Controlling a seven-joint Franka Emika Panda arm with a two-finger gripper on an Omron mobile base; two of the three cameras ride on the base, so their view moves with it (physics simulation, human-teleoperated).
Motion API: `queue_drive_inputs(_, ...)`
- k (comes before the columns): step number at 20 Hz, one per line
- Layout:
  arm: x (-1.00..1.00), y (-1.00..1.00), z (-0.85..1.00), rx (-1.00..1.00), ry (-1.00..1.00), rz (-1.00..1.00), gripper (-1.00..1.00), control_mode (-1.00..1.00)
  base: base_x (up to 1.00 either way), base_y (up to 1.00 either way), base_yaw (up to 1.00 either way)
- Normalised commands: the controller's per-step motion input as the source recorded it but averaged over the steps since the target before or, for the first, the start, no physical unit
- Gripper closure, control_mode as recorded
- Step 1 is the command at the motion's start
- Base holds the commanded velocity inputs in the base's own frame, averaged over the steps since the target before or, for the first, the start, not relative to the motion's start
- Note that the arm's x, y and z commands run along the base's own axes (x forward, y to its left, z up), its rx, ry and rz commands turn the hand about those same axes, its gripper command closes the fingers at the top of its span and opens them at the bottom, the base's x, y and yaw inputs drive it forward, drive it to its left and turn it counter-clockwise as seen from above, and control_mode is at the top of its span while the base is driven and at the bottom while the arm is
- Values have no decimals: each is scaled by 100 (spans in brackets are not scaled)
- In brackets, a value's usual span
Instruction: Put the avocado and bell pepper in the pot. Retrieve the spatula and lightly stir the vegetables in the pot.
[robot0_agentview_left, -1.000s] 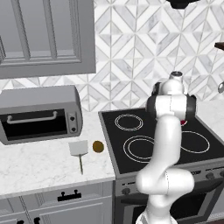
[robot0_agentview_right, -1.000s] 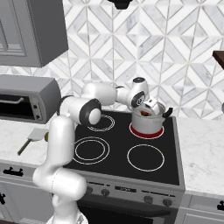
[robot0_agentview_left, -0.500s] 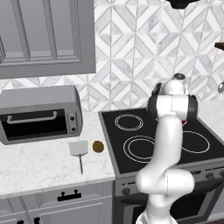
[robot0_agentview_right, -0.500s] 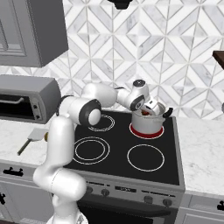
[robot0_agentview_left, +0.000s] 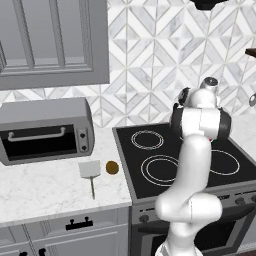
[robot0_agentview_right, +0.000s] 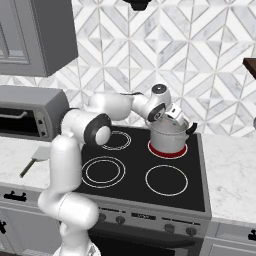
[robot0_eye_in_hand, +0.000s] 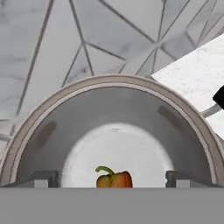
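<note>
Over the back right burner, my gripper (robot0_agentview_right: 173, 115) hangs just above the steel pot (robot0_agentview_right: 169, 136). Looking down into the pot (robot0_eye_in_hand: 113, 81) in the hand view, the red bell pepper (robot0_eye_in_hand: 118, 179) lies loose on its bottom. My gripper (robot0_eye_in_hand: 112, 182) is open, its fingertips (robot0_eye_in_hand: 43, 178) wide apart on either side of the pepper and not touching it. On the counter left of the stove, the brownish avocado (robot0_agentview_left: 112, 167) sits beside the spatula (robot0_agentview_left: 89, 169), whose pale blade points toward the wall. Part of the spatula (robot0_agentview_right: 35, 160) shows behind my arm.
A toaster oven (robot0_agentview_left: 45, 131) stands at the back of the left counter under a grey wall cabinet (robot0_agentview_left: 52, 40). The black stove (robot0_agentview_right: 125, 175) has three bare rings. My arm stretches across the back left ring. Tiled wall rises close behind the pot.
The jaws have opened over the pot and the bell pepper now lies on the pot's bottom. The arm has barely moved.
</note>
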Motion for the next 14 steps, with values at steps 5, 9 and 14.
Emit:
queue_drive_inputs(5, -80, 56, 76, 0, 0, 1, -100, -100, 0, 0, 0)
queue_drive_inputs(9, -92, 100, 15, 0, 4, 9, -100, -100, 0, 0, 0)
queue_drive_inputs(14, -99, 100, 0, -3, 2, 12, -100, -100, 0, 0, 0)
